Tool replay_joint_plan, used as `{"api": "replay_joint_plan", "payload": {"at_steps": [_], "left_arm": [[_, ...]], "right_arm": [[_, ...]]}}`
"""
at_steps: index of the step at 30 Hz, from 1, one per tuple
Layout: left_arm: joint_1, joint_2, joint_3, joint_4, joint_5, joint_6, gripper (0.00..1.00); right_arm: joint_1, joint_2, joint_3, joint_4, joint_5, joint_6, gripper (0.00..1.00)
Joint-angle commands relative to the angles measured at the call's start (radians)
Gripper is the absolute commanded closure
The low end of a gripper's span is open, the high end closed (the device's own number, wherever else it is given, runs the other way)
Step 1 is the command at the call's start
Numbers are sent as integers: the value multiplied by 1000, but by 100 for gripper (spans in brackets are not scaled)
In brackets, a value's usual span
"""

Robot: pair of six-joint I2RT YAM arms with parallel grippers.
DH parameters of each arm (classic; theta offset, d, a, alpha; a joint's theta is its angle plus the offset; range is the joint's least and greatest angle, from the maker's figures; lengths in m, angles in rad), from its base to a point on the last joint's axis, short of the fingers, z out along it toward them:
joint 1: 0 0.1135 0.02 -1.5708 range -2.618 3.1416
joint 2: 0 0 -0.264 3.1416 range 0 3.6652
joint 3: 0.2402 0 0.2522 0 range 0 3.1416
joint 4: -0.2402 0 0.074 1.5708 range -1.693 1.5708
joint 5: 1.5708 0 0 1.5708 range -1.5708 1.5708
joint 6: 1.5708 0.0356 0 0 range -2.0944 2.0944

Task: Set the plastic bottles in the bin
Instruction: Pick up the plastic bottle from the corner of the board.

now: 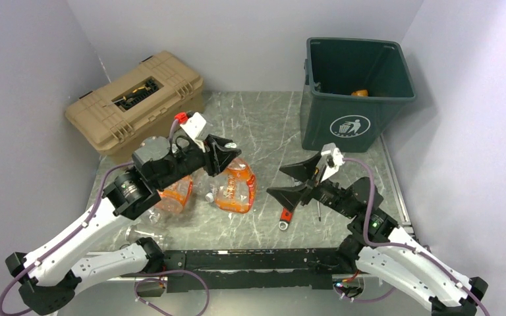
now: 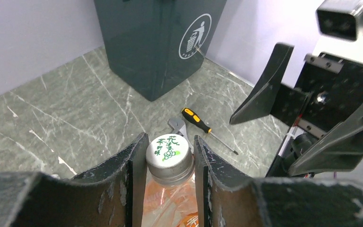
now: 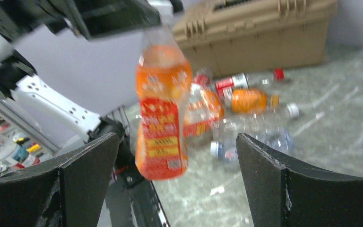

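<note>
Close to the bases, the left gripper (image 1: 226, 157) gripped the capped neck of a hanging orange bottle (image 1: 236, 187). Beside it the right gripper (image 1: 294, 183) gaped wide, empty. Farther back stood the bin (image 1: 352, 128), another bottle (image 1: 360, 93) inside.

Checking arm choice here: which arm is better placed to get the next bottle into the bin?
Right. The left gripper is shut on an orange bottle; the right gripper, nearer the bin, is open and empty.

Bottle (image 3: 161, 123) is glossy plastic, bin (image 1: 323, 125) matt plastic — tabletop (image 1: 263, 131) perhaps polished stone.
</note>
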Motion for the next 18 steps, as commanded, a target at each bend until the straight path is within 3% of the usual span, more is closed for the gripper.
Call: {"api": "replay_joint_plan", "payload": {"at_steps": [1,8,18], "left_arm": [[3,26,32,31,72,71,100],[2,6,-16,145,100,-7,100],[3,2,-2,145,85,-32,100]], "right_arm": [[3,34,43,248,-33,-16,0],[16,186,93,326,-90,3,0],[65,290,120,355,-125,4,0]]}}
